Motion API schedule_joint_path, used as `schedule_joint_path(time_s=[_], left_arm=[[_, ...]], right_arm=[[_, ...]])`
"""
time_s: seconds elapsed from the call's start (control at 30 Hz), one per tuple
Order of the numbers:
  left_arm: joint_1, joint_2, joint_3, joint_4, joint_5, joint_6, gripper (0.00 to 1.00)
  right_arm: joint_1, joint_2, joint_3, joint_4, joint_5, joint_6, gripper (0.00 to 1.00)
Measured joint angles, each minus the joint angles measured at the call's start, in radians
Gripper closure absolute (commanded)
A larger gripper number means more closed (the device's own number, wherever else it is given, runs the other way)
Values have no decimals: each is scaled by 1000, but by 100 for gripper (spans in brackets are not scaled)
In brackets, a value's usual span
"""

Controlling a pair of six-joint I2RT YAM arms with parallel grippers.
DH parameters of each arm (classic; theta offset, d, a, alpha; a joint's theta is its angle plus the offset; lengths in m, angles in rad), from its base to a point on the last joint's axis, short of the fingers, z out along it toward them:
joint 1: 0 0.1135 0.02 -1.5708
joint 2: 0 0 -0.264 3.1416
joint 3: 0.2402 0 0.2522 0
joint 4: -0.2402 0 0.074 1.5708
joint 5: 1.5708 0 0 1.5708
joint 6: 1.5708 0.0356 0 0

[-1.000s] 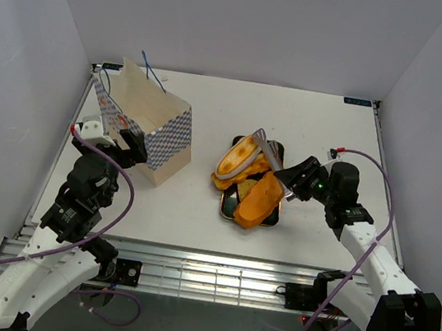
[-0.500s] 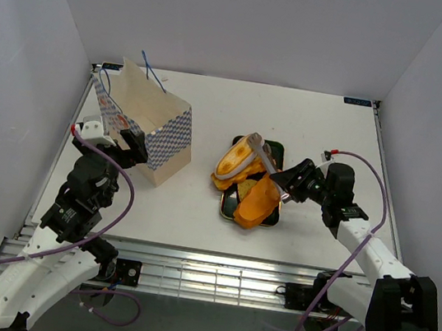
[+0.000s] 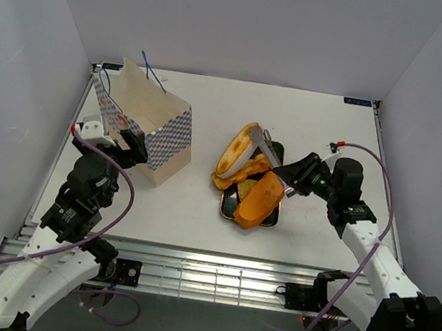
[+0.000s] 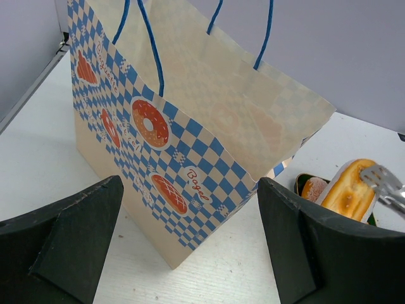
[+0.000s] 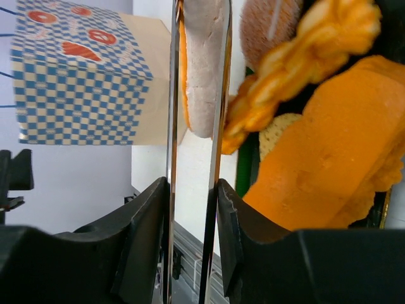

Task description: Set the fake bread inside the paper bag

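The paper bag (image 3: 147, 129) stands open at the left; it also shows in the left wrist view (image 4: 190, 120) and the right wrist view (image 5: 76, 76). My left gripper (image 3: 122, 144) is open and empty beside the bag's near corner. My right gripper (image 3: 296, 177) is shut on silver tongs (image 3: 271, 150). The tongs pinch an oval cream-edged bun (image 3: 237, 150), tilted up over the tray's left edge. In the right wrist view the bun (image 5: 201, 69) sits between the tong arms (image 5: 218, 126). A long orange loaf (image 3: 259, 200) and a braided twist (image 5: 304, 50) lie on the tray.
The black tray (image 3: 225, 208) lies mid-table, right of the bag. White enclosure walls stand on the left, right and back. The metal rail runs along the near table edge (image 3: 214, 268).
The tongs and the bun have risen and tipped more upright above the tray. My right wrist has risen slightly. The left arm and the bag have not moved.
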Motion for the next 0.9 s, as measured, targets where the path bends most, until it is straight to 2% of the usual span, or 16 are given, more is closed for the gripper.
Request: schedule_joint_path(time_s=[0.27,0.6,0.9], left_arm=[[0,-1,0,0,-4,0,2],[0,-1,0,0,-5,0,2],[-1,-1,0,0,-12,0,2]], right_arm=[[0,-108,178,-110,12,-86,71],[0,-128,318,-177,-22,-176,72],[27,-106,488,-117,-129,-245,69]])
